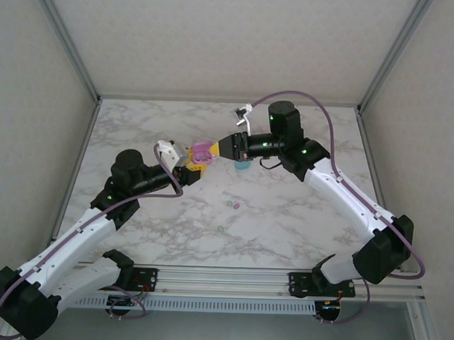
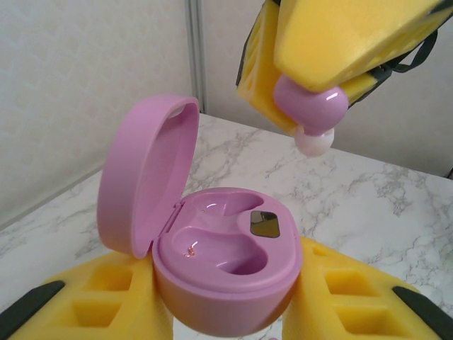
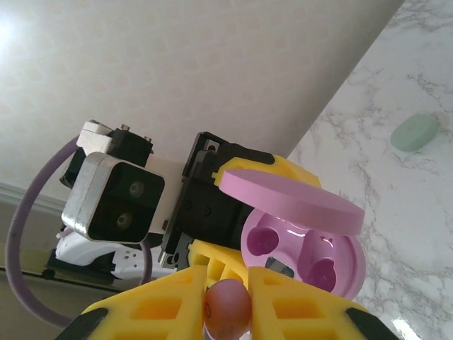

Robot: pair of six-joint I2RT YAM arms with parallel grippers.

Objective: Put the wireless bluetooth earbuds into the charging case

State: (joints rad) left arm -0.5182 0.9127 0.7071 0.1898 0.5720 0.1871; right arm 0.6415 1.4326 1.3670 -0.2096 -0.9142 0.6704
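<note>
1. Spanning the whole workspace, the marble table carried what was left of the job: a cyan case lay just under the right arm and a mint-green case lay flat further off. Whether either one held buds could not be told.
2. The left gripper was clenched on the pink charging case and held it off the table. Its lid was swung up and both wells were empty.
3. The right gripper was pinched on a pink earbud. The bud hung above the case and to its right, apart from it, with its pale tip pointing down.
4. By my judgement the task was at an early stage. One case was open and presented and one bud was picked up, but nothing was seated. What was left was to lower this bud into a well and then fetch its partner.
5. Smallest of all, loose earbuds lay near the middle of the table. A mint earbud lay a little nearer the arm bases, not yet collected.
</note>
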